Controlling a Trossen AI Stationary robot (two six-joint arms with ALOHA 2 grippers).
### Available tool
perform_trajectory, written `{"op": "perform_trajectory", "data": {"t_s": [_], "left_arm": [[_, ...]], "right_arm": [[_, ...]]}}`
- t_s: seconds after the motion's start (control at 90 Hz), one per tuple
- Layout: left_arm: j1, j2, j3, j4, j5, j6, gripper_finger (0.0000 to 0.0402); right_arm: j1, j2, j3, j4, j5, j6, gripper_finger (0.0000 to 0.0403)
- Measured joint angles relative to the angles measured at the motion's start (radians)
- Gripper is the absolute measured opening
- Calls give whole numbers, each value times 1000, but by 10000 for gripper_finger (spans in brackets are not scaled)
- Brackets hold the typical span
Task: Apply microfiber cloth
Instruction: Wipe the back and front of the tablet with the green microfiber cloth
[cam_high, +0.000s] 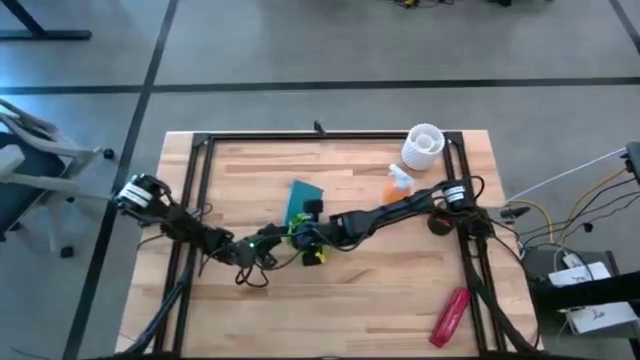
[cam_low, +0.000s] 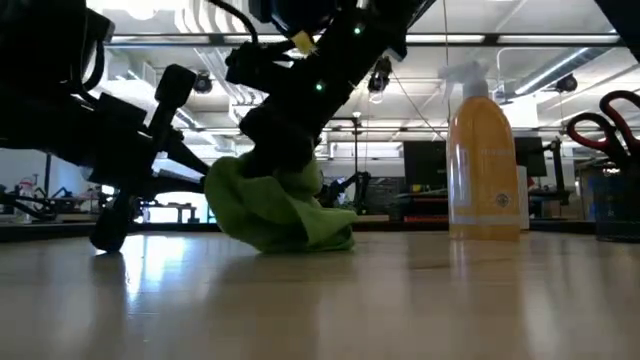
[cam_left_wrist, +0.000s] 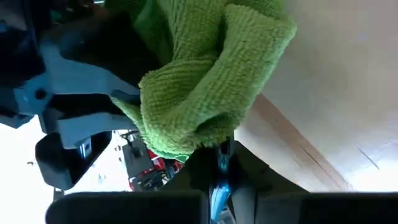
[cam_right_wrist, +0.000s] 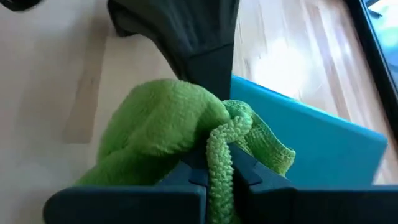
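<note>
Pale butcher-block planks form the table at the middle of a grey-floored workshop, where two dark robot arms meet near the centre of the board. The right gripper has its jaws clamped on a bunched, bright lime-green microfiber cloth, a fold of the fabric pinched between the fingers in the right wrist view. The cloth's lower folds rest on the wood, just beside a flat teal-blue rectangular device lying on the tabletop. The left gripper sits low beside the cloth at the table's centre; whether its jaws are open or shut cannot be told. Behind the arms stand an orange spray bottle with a white trigger head and a white ribbed cup near the far right corner. A red cylindrical object lies well apart at the near right edge.
</note>
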Motion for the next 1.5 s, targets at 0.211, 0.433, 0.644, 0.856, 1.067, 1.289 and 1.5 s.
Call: {"op": "perform_trajectory", "data": {"t_s": [0.211, 0.433, 0.644, 0.856, 1.067, 1.289, 1.5], "left_arm": [[-4, -1, 8, -5, 43, -28, 8], [-6, -1, 9, -5, 57, -60, 8], [-8, -2, 11, -7, 66, -66, 8], [-8, -6, 21, -11, 66, -67, 10], [-18, -8, 34, 2, 101, -93, 10], [-18, -10, 31, -10, 92, -159, 11], [-21, -13, 30, -60, 71, -253, 12]], "right_arm": [[-72, -11, -6, -77, 261, -76, 0], [-85, -42, -1, -14, -21, -80, 0], [-44, -30, 0, 104, -267, -57, 0], [-76, -27, 0, 110, -205, -90, 0], [-203, -10, -19, 51, -65, -104, 0], [-269, -17, -31, 8, -48, -124, 0], [-258, -33, -15, -148, 115, -204, 0]]}}
